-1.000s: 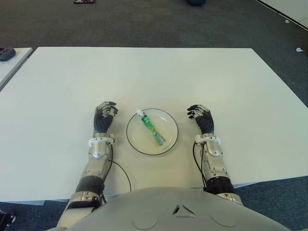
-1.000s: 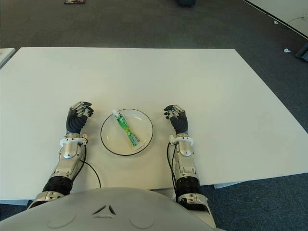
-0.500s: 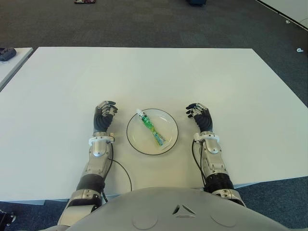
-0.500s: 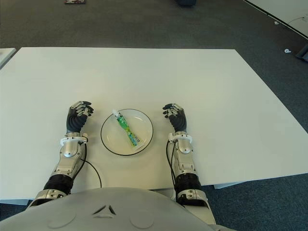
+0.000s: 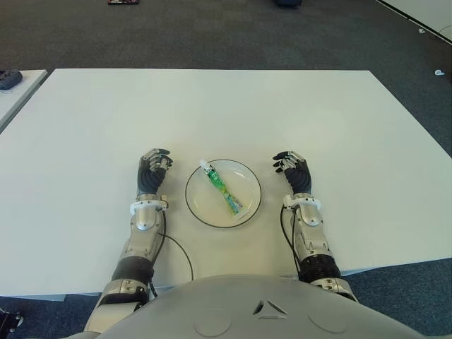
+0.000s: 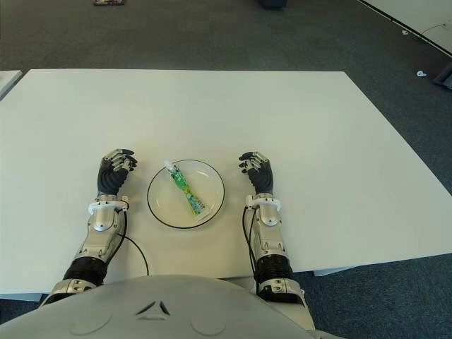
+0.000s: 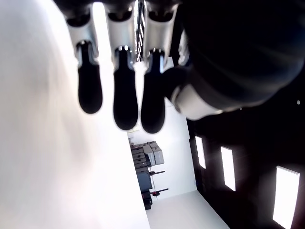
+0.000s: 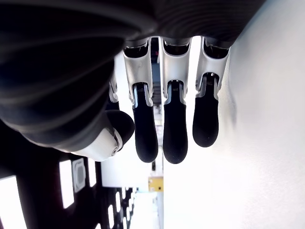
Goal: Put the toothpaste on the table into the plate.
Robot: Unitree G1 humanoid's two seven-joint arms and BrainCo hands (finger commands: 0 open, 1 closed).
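Note:
A green toothpaste tube (image 5: 223,187) with a white cap lies slantwise inside the white, dark-rimmed plate (image 5: 247,210) near the table's front edge. My left hand (image 5: 153,169) shows just left of the plate, fingers relaxed and holding nothing. On the plate's right side is my right hand (image 5: 294,171), also open and empty. In the left wrist view the fingers (image 7: 126,98) hang loosely over the white tabletop, and the right wrist view shows its fingers (image 8: 174,124) the same way.
The white table (image 5: 226,113) stretches far ahead and to both sides. Another white surface (image 5: 18,88) with a dark object stands at the far left. Dark carpet surrounds the table.
My right hand has stayed where it was beside the plate. The left hand, plate and toothpaste are unchanged.

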